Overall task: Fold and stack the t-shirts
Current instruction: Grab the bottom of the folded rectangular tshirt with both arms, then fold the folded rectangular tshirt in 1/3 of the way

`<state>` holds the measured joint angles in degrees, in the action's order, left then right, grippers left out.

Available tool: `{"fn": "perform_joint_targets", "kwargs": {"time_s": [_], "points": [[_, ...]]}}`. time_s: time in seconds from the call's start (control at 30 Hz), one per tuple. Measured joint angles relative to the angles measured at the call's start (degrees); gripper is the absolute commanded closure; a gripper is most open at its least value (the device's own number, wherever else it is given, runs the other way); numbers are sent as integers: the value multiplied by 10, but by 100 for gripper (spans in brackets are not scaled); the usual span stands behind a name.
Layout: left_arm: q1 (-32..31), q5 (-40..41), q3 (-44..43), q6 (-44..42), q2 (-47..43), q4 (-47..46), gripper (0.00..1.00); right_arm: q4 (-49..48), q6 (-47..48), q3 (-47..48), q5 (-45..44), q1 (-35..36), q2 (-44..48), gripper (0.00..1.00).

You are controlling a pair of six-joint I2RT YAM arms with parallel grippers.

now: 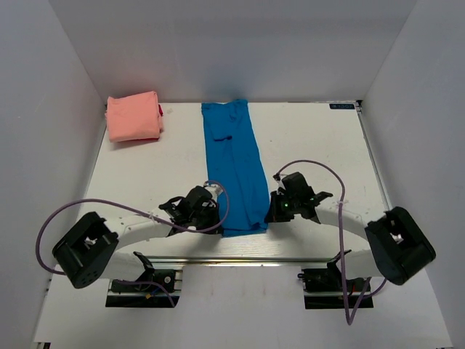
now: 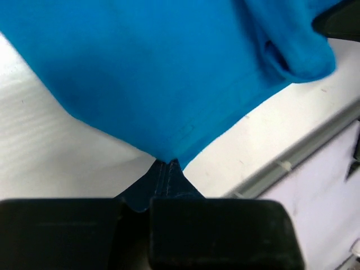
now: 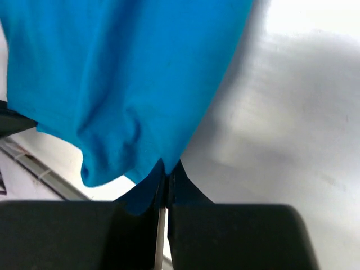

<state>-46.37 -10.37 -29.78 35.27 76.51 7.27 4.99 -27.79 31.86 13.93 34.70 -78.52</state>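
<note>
here the blue t-shirt (image 1: pixel 232 167) lies as a long narrow strip down the middle of the table (image 1: pixel 312 131), its near end between the two arms. the salmon-pink t-shirt (image 1: pixel 134 116) sits folded in the far left corner, well apart from it. the top view shows both shirts but hides the fingertips under the wrists; the wrist views show them close up. the left gripper (image 2: pixel 167 169) is clenched on the near left hem of the blue cloth, and the right gripper (image 3: pixel 167 171) is clenched on the near right hem, fabric pinched between the jaws. the left wrist view also shows a metal rail (image 2: pixel 292 156) along the table's near edge. purple cables (image 1: pixel 312 161) loop off both arms.
</note>
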Motion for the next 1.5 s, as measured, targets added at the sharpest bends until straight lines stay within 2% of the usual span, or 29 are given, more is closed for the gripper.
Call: {"fn": "perform_joint_targets", "kwargs": {"time_s": [0.2,0.43,0.6,0.83,1.03,1.23,1.5], "points": [[-7,-32,5,-11,-85,28,100,44,-9,-25,15,6,109,100],[-7,-56,4,-18,-73,34,100,66,-24,-25,28,13,110,100],[-2,-27,-27,-16,-63,62,100,99,-34,38,2,12,63,100],[9,76,-150,-14,-16,90,100,116,-36,180,-30,-2,-31,100],[46,157,-231,-26,42,128,100,150,-27,301,-58,-21,-111,100],[98,177,-282,-59,85,129,100,181,-5,401,-65,-40,-175,100],[145,156,-366,-94,174,111,100,209,17,504,-58,-66,-252,100]]}}
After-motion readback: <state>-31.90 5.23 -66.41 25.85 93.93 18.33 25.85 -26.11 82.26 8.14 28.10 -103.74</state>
